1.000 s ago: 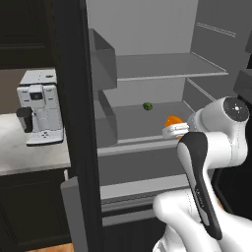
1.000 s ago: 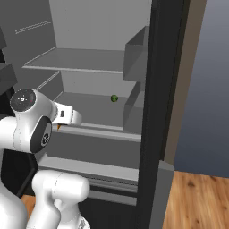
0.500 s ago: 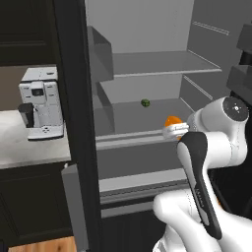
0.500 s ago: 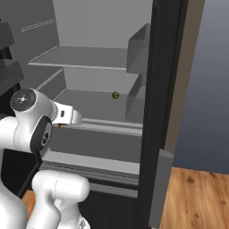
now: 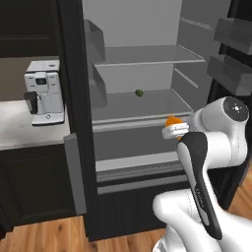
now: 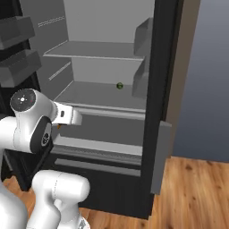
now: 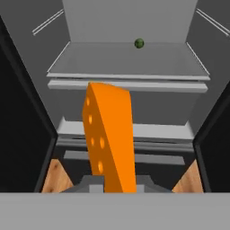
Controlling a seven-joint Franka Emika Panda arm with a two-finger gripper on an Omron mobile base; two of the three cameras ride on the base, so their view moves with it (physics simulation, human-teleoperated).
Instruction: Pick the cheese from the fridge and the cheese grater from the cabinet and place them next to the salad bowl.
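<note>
My gripper [image 7: 117,182] is shut on the cheese [image 7: 110,134], an orange wedge with holes that stands up between the fingers. From the left base view the cheese [image 5: 172,120] shows as an orange tip above the gripper [image 5: 173,130], just in front of the open fridge [image 5: 142,104]. In the right base view the gripper [image 6: 74,117] points at the fridge's [image 6: 103,94] lower shelf edge. The cheese grater and the salad bowl are out of view.
A small round dark-green item [image 5: 140,92] lies at the back of the middle shelf. The fridge door [image 6: 161,103] stands open at the right, and door bins [image 5: 231,49] hang beside the arm. A coffee machine [image 5: 44,93] sits on the counter [image 5: 19,135] under a dark wall cabinet [image 5: 29,29].
The whole picture has shifted, so the base has moved, and more wooden floor shows below the fridge. The cheese stays held in the shut gripper.
</note>
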